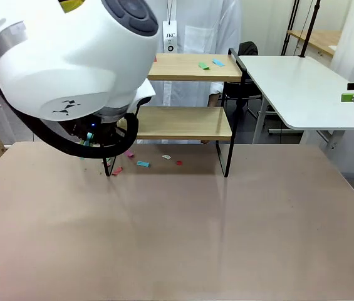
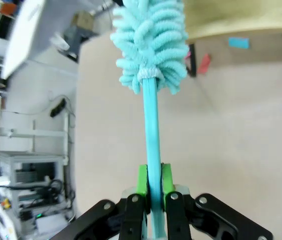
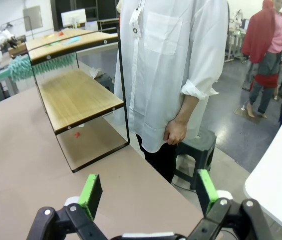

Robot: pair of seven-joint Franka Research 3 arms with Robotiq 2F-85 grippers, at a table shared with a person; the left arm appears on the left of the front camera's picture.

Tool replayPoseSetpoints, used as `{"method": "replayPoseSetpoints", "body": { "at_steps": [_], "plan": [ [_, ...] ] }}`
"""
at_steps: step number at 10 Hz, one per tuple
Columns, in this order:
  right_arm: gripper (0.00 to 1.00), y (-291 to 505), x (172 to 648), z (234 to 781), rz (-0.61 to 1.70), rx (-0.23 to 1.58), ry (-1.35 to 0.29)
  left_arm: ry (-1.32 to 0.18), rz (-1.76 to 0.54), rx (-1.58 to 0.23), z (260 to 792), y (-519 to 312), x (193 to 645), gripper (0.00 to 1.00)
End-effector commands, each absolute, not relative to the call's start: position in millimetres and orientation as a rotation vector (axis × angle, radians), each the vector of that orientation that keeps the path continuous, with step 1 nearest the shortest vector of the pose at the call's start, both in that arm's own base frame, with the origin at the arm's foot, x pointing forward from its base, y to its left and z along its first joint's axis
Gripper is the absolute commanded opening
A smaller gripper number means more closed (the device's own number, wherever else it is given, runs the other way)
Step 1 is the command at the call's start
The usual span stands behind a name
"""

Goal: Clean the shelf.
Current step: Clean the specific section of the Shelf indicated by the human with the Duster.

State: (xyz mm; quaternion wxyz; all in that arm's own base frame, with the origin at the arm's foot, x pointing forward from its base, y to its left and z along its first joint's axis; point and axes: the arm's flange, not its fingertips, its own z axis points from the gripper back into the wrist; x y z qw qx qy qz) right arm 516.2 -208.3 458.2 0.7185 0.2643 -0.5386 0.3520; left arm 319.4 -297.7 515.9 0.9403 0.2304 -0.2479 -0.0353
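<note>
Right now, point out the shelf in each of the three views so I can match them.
Front view: the shelf upper centre, at the tan tabletop's far edge.
Left wrist view: top right corner, a board and black leg beyond the duster.
Right wrist view: upper left, beside the person.
Shared landmark: the coloured scraps on the tabletop under the shelf.

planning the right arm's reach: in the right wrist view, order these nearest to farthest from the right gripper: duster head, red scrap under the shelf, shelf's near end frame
1. shelf's near end frame, ahead of the right gripper.
2. red scrap, on the table beneath the shelf.
3. duster head, at the shelf's far end, upper left.
</note>
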Motion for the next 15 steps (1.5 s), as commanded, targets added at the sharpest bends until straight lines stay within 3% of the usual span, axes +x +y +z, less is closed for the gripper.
{"method": "replayPoseSetpoints", "body": {
  "at_steps": [1,4,6,15],
  "plan": [
    [1.0,-207,516,460,0.782,0.582,-1.193,-0.599,-0.042,0.493,532,-307,309,0.13],
    [1.0,-207,516,460,0.782,0.582,-1.193,-0.568,-0.089,0.416,536,-315,306,0.13],
    [1.0,-207,516,460,0.782,0.582,-1.193,-0.578,-0.078,0.457,536,-316,303,0.13],
    [1.0,-207,516,460,0.782,0.582,-1.193,-0.4,-0.731,-0.295,570,-213,295,0.13]
  ]
}}
